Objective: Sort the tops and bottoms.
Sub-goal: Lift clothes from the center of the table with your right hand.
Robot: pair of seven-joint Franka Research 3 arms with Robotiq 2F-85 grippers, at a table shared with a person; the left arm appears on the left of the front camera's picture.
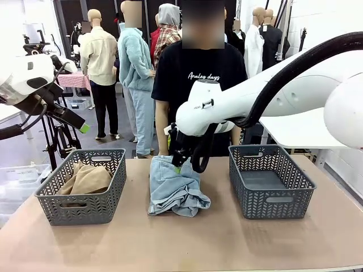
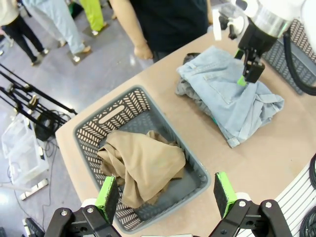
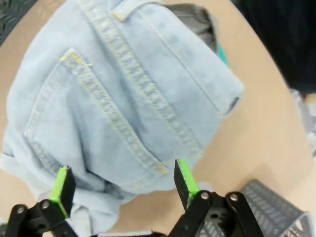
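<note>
The denim bottoms [image 1: 177, 190] lie in a crumpled fold in the middle of the surface [image 1: 187, 243], between two grey plastic baskets. They sit on top of the other clothes. A strip of the grey top [image 3: 195, 15] and a sliver of the teal top [image 3: 222, 54] poke out from under their far edge, and the rest of both is covered.

The right gripper [image 3: 123, 181] hangs close over the denim with its jaws spread wide and nothing between them. Its green pads [image 3: 183, 177] straddle the seamed edge near a back pocket, and it cannot be told whether they touch the cloth. The right arm reaches across the middle, and its wrist and a looping black cable [image 1: 199, 158] block the far part of the pile.

The khaki top [image 2: 143, 165] lies bunched in the left basket [image 1: 79, 207]. The left gripper [image 2: 165, 196] hovers high above it, also spread and empty. The right basket [image 1: 266, 199] stands just beside the pile.

A person [image 1: 198, 73] in a black T-shirt stands against the far edge of the surface behind the denim, one hand [image 2: 143, 52] hanging by the edge.
</note>
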